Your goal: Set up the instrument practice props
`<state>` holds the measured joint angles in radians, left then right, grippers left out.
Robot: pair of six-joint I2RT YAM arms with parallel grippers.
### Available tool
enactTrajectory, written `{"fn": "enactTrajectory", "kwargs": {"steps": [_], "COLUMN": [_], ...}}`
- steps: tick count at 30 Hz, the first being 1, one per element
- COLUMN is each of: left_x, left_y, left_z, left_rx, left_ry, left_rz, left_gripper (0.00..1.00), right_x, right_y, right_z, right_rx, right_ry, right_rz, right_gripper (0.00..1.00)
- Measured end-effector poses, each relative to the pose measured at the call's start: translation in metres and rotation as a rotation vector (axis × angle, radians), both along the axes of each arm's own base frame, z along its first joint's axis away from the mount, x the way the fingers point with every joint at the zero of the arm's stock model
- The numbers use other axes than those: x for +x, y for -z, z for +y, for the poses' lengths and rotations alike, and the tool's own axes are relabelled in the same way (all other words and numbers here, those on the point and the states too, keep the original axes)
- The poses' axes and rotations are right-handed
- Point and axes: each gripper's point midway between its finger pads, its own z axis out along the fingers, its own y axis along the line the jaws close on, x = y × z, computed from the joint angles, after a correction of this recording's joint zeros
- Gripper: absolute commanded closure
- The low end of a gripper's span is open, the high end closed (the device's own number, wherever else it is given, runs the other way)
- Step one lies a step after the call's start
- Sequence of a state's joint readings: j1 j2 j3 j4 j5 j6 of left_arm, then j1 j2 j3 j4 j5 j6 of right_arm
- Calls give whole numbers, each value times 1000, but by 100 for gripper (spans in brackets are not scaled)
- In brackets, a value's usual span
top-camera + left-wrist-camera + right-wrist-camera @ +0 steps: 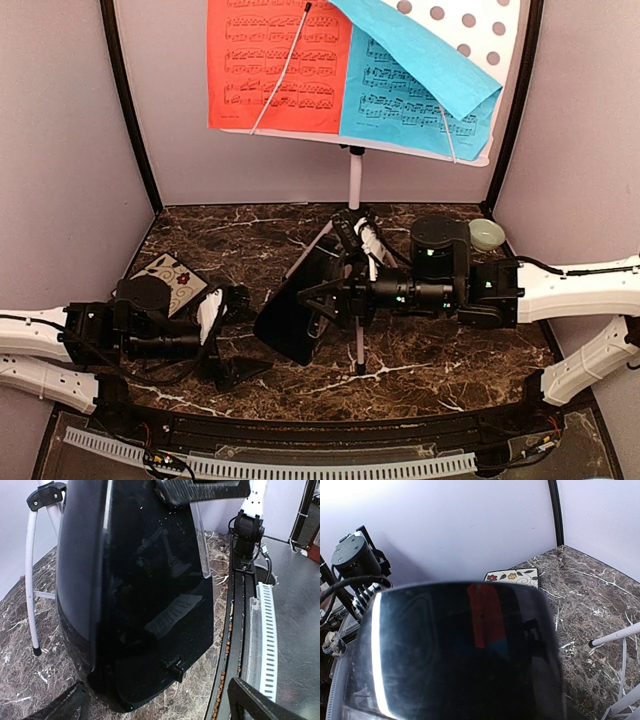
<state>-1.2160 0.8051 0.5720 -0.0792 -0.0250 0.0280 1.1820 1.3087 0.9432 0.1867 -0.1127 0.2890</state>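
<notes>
Nearest us, the left gripper [235,335] stands spread wide with nothing between its black fingers [252,700]. It is held well above the dark brown, white-veined marble table [450,350]. Just ahead of it we see the metronome [295,318], a glossy black pyramid with rounded edges. It is tilted, its broad base toward the left gripper and its narrow top toward the right. Its polished face mirrors the room, and we cannot tell whether its base touches the marble.

The right gripper [330,295] is clamped on the metronome's narrow end.

Behind it the music stand [355,178] rises on a slim white pole. Its thin tubular tripod legs [32,595] end in black rubber tips. To the left a square floral tile [175,280] lies flat, and at the far right we see a small pale green bowl [487,234].

Farthest back, on the perforated white desk, rest a red sheet [275,60] and a blue sheet [400,95] of printed music. The blue sheet's top flops forward.
</notes>
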Motion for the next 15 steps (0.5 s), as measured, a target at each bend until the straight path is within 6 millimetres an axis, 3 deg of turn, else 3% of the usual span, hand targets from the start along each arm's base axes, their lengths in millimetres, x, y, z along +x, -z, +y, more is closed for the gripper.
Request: {"fn": "enactTrajectory", "kwargs": {"steps": [6,15], "left_x": [13,33], "left_y": [5,2], "left_z": [-3,4], "left_rx": [38,43], "left_ry": [-85,-211], "left_rz": [-26,-42], "left_gripper": [12,19], "right_x": [4,12], "right_y": [0,2], "right_z": [-1,-1], "right_rx": [7,12], "right_ry": [23,71], "right_rz": [23,49], "right_gripper": [100,100]}}
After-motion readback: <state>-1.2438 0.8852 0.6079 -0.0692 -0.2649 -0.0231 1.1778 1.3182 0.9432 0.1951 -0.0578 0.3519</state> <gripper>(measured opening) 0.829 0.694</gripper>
